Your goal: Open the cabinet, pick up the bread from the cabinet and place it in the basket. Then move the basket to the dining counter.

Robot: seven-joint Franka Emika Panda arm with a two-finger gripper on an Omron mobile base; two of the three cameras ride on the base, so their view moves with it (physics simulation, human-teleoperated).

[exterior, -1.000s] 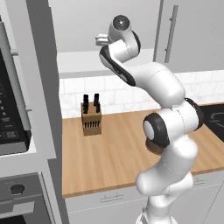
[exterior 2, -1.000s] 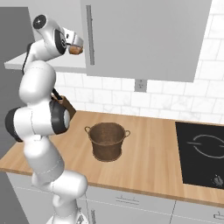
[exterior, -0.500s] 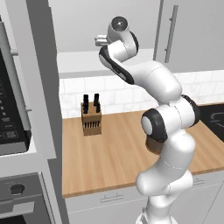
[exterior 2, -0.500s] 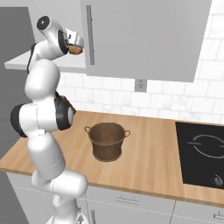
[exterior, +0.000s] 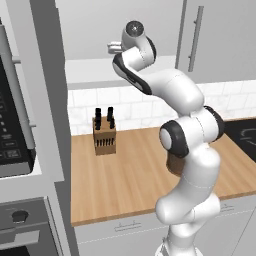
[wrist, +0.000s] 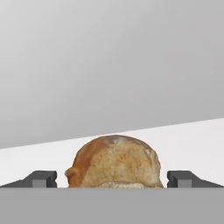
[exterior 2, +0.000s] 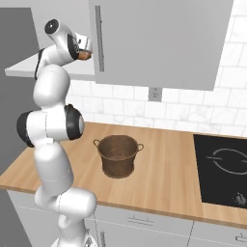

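My arm reaches up into the open cabinet (exterior 2: pixel 154 43), and my pincer (wrist: pixel 113 178) is spread wide, holding nothing. The bread (wrist: pixel 114 162), a rounded golden-brown bun, sits on the white shelf (wrist: pixel 188 140) directly between my two fingertips (wrist: pixel 41 179), with a gap on either side, so neither tip touches it. Behind the bread is the plain grey back wall of the cabinet. In the right base view the bread (exterior 2: pixel 85 55) shows as a small brown lump just ahead of my pincer (exterior 2: pixel 83 47), beside the cabinet door with its long silver handle (exterior 2: pixel 100 38). Well below my pincer, the basket (exterior 2: pixel 118 155) stands upright on the wood counter (exterior 2: pixel 164 183). A knife block (exterior: pixel 104 134) stands farther along the counter by the tiled wall, also far below my pincer.
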